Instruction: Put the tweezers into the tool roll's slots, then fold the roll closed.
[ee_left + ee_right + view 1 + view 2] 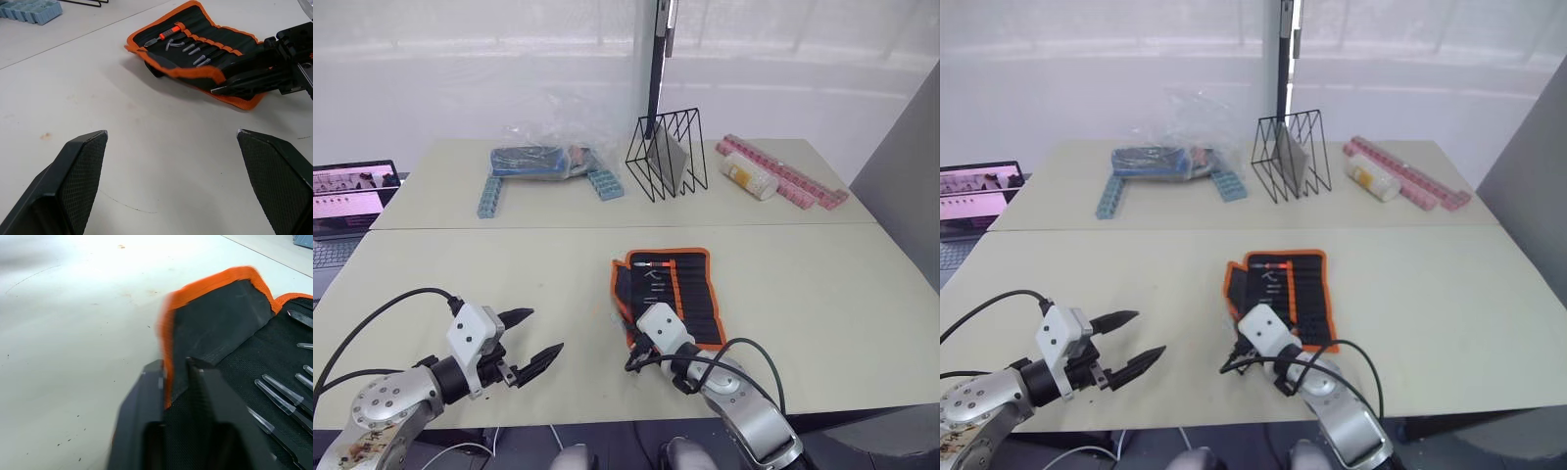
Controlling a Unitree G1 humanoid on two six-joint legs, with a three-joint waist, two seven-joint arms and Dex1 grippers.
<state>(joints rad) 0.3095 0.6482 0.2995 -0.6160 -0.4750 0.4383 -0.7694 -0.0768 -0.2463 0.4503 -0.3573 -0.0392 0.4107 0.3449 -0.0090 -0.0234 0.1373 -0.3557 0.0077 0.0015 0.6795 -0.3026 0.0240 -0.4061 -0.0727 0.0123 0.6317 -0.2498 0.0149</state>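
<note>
right fingers (173,382) pinch the tool roll (671,284) orange-edged flap.

The black, orange-edged roll (668,290) lies open on the tabletop (822,304), tweezers (198,50) tucked in its slots (215,41) (near flap lifted).

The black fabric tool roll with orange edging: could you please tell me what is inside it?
Inside the open black fabric tool roll with orange edging, slim pointed tweezers sit in the slots, beside an orange-handled tool. The right gripper pinches a raised edge flap, covering what lies beneath.
</note>
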